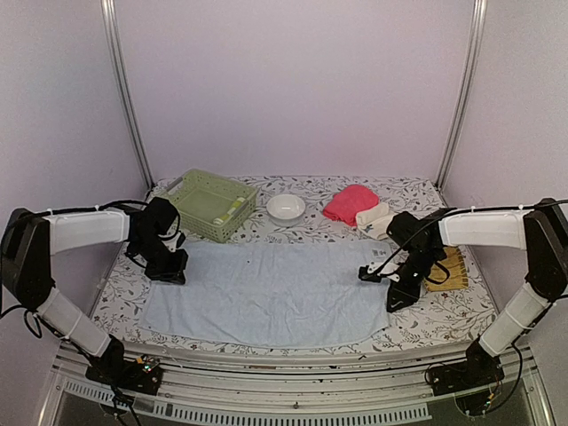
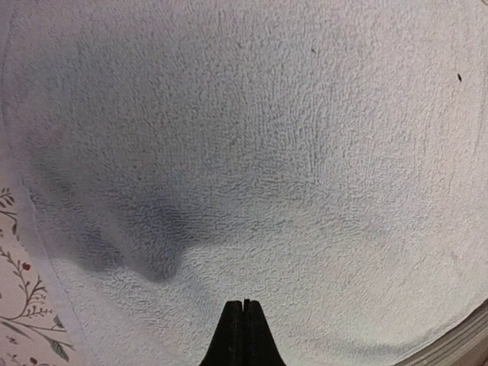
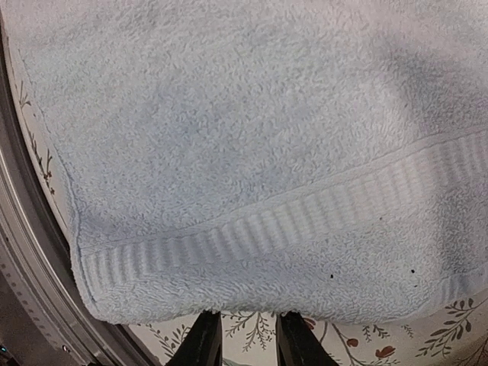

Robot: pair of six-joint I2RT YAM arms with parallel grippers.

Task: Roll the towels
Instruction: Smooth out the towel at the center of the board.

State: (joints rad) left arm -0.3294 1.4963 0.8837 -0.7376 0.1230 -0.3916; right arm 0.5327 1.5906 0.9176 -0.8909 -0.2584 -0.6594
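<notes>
A very large pale blue towel [image 1: 266,293] lies spread flat across the middle of the table. My left gripper [image 1: 169,271] rests at its left edge. In the left wrist view this gripper [image 2: 243,305] is shut with nothing between its fingers, its tip over the towel's pile [image 2: 267,152]. My right gripper [image 1: 395,288] stands at the towel's right edge. In the right wrist view it [image 3: 250,324] is open, and the towel's hem [image 3: 252,290] lies right at its fingertips with bare tablecloth between the fingers. A bright pink towel [image 1: 349,202] and a rolled cream-white towel [image 1: 374,217] sit at the back right.
At the back left stands a pale green basket [image 1: 211,202] with a yellow-green roll [image 1: 232,209] inside. A white bowl [image 1: 286,207] sits at the back centre. A yellow slatted tray [image 1: 448,266] lies right of my right gripper. The table's metal front edge [image 3: 23,252] runs close by.
</notes>
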